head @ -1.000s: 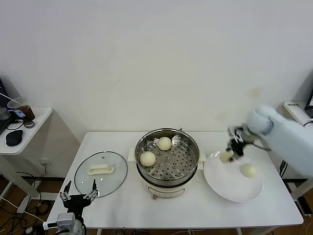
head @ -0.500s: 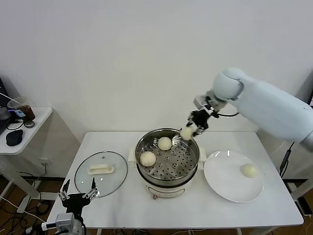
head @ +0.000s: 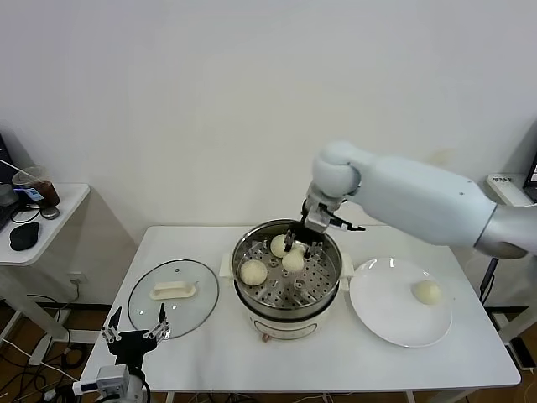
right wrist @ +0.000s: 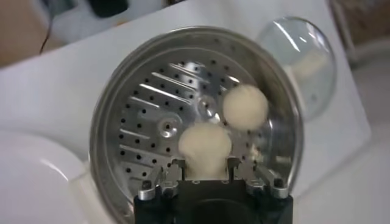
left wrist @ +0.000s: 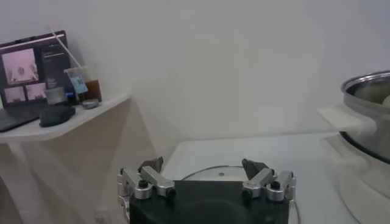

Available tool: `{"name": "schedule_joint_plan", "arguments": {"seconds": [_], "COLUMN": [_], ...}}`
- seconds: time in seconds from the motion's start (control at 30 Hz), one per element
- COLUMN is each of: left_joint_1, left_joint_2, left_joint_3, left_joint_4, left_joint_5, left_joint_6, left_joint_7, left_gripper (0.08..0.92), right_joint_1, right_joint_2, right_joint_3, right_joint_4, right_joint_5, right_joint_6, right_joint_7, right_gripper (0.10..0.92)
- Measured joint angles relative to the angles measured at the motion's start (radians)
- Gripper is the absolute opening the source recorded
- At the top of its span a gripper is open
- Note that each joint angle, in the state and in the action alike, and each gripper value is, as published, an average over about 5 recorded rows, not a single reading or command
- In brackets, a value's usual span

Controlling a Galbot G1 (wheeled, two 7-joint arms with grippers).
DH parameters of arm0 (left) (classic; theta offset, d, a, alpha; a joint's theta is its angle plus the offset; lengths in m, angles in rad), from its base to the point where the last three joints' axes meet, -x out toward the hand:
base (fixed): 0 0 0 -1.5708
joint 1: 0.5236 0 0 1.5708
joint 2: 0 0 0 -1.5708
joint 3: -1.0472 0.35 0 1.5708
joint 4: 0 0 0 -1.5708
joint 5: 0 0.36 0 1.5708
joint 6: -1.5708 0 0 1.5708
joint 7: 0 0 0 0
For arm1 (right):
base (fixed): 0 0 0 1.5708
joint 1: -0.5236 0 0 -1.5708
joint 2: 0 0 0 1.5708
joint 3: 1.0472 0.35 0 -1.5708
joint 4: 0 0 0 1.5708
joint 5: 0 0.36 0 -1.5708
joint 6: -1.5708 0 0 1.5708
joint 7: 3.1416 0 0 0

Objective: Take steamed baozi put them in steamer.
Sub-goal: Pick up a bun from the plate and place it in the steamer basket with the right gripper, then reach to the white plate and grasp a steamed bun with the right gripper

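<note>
Right gripper (head: 299,245) over steamer (head: 288,306), jaws narrow, clamped on 1 baozi (head: 293,261) just above perforated tray. 2 more baozi in steamer (1 at rear (head: 279,245), 1 at left (head: 252,272)). 4th baozi (head: 427,291) on white plate (head: 386,319). Left gripper (head: 134,332) parked low near glass lid (head: 147,309), jaws wide, empty.

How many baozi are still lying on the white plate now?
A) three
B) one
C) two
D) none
B: a single baozi lies on the plate; two others rest in the steamer, and the right hand holds one over its tray.
</note>
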Motion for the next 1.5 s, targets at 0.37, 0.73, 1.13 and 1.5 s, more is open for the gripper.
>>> {"name": "schedule_joint_plan", "arguments": {"seconds": [0.37,0.73,1.13,1.5], "left_joint_1": [0.005,-0.004,-0.017,-0.023], "left_joint_2": [-0.005,-0.006,-0.003,-0.001], "left_joint_3": [0.0,0.0,0.001,0.005], "left_joint_4": [-0.005,0.0,0.013,0.017], "left_joint_5": [0.001,-0.003,-0.007,-0.008], "left_joint_6": [0.0,0.0,0.0,0.003], "left_joint_7": [0.0,0.001,0.003,0.01], "left_gripper": [0.823,0.823,0.823,0.823], "right_joint_1": [-0.032,-0.047,-0.016,0.014], "right_joint_2": [0.051,0.082,0.072,-0.04], "right_joint_3": [-0.073,-0.102,-0.08,0.023], "right_joint_4": [0.038,0.053,0.062,0.049], "right_joint_5": [-0.07,-0.101,-0.081,0.04], "right_joint_6": [0.123,0.138,0.105,-0.033], "right_joint_7": [0.024,0.038,0.012,0.003], "right_gripper": [0.433,0.473,0.791,0.823]}}
